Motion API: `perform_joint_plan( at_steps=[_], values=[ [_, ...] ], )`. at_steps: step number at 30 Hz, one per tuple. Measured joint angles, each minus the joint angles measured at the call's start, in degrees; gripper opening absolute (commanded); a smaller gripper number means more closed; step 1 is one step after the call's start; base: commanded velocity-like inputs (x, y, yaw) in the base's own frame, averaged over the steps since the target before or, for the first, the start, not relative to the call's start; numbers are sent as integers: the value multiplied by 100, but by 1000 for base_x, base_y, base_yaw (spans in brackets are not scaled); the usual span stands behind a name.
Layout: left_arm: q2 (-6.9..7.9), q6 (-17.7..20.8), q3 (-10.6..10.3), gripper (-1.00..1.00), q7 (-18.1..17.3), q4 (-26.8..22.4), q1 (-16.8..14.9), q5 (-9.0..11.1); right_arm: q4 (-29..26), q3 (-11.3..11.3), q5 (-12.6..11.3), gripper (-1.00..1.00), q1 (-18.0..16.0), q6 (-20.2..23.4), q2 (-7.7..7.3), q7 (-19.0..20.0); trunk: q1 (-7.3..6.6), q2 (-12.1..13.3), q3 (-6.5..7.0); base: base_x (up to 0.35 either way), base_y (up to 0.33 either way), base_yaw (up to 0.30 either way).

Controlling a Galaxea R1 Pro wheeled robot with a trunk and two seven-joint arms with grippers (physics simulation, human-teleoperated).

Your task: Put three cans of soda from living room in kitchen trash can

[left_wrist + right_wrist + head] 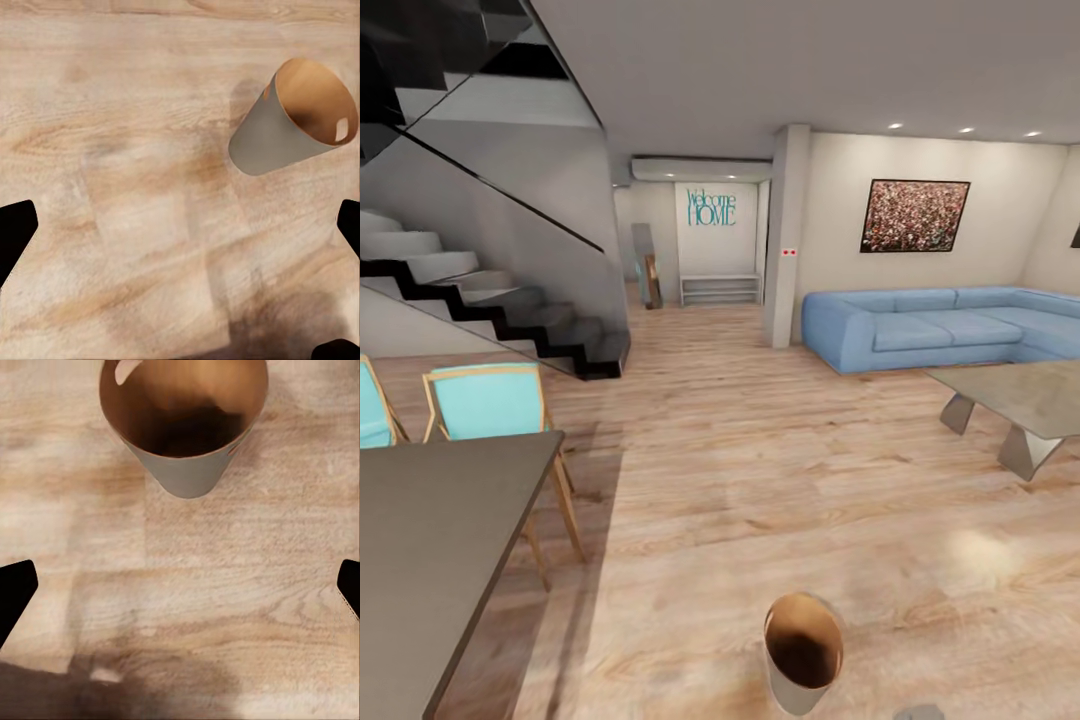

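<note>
Two grippers, both spread wide and gripping nothing. Left gripper (pixel 180 225): dark fingers (pixel 15 229) at opposite edges of the left wrist view, bare wood floor (pixel 135 187) between them. Right gripper (pixel 180 592): same stance, dark fingertips (pixel 15 589) far apart over bare boards, nothing touching them.

Bin (pixel 795 695) upright on the pale wood floor (pixel 760 480), low in the head view and a little right of centre, close in front of the robot. Pale grey outside, brown-orange inside, wider at the rim, shadowed dark toward the bottom; cannot tell what lies inside. Seen from the left wrist as a tapered grey wall (pixel 262 139) with a small cut-out handle hole near the rim, off to one side of the open fingers and not between them. Seen from the right wrist with its mouth facing the camera, grey wall (pixel 184 472) ahead of the fingertips, apart from them.

Around it, in the head view: dark dining table (pixel 430 540) at left, well apart from the bin, with two turquoise chairs (pixel 485 400) behind it. Black and white staircase (pixel 480 300) beyond. Blue corner sofa (pixel 920 330) at right against the far wall, a low grey coffee table (pixel 1020 395) in front of it. Dark-framed painting (pixel 914 215) above the sofa. Teal "Welcome HOME" lettering (pixel 711 208) on the far hall wall, over a low white bench (pixel 720 290).
</note>
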Motion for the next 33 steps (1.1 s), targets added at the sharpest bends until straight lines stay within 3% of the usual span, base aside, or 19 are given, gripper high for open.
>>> perform_joint_plan(
  at_steps=[17,33],
  values=[
    [0,0,9,100,-2,0,0,4,0,0,0,100,0,0,0,0,0,0,0,173,0,0],
    [0,0,9,100,-13,0,0,7,0,0,-2,100,0,0,0,0,0,0,-3,18,0,0]
  ],
)
